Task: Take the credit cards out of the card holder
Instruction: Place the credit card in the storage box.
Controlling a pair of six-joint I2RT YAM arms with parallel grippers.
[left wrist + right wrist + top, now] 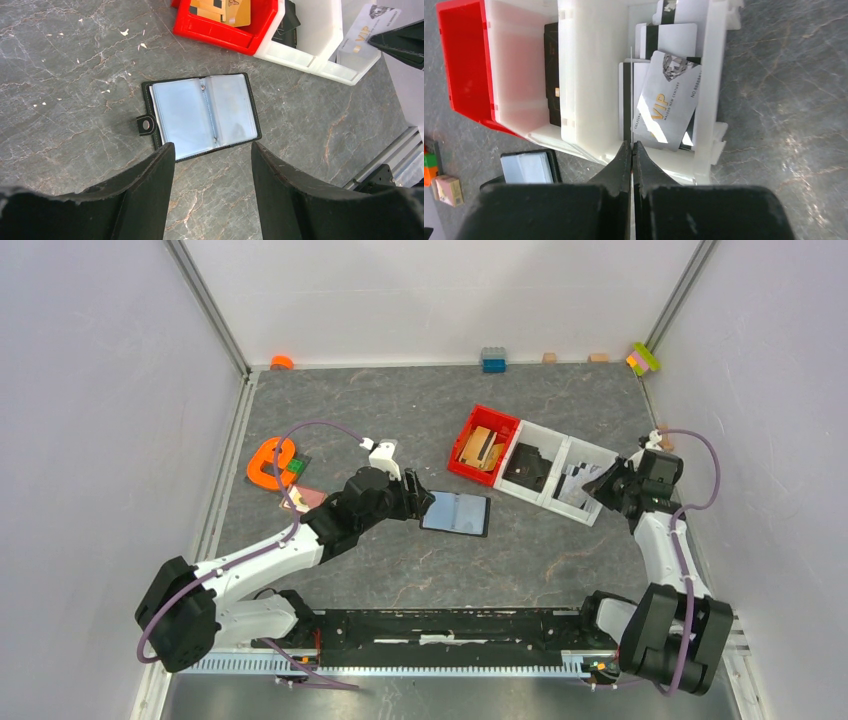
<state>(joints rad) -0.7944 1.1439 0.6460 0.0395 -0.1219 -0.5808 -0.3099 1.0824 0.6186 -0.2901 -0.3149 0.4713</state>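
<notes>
Left gripper (212, 147): fingers spread wide, holding nothing, poised just over the near edge of the card holder (202, 114).

Card holder: black, lying open and flat on the table between the two arms, snap strap (146, 125) turned out to one side. Both pale blue-grey sleeves that show look empty.

Right gripper (631, 145): fingers pressed together at the near rim of the white bin (710, 100). A thin pale line runs up from the seam, possibly a card held edge-on, but the view does not settle it.

Credit cards (669, 100): several greyish-white ones stacked loosely in the white bin's end compartment, a VIP card uppermost and tilted. One small pinkish block, not a card (307, 497), lies on the table beside the left arm, well apart from the holder.

Step in hand, by judgement: late in the emptying, with the left arm set to check the holder.

Next move calls for: slipping a fingertip under a thin sleeve to turn it and find any card behind. The light holder could slide, so the approach must be low and gentle.

Red bin (215, 37): joined to the white one, tan items inside.

Surface (400, 570): dark grey marbled mat.

Room: plain white walls on three sides, toy bricks (493, 360) along the far edge, an orange object (268, 462) at the left
</notes>
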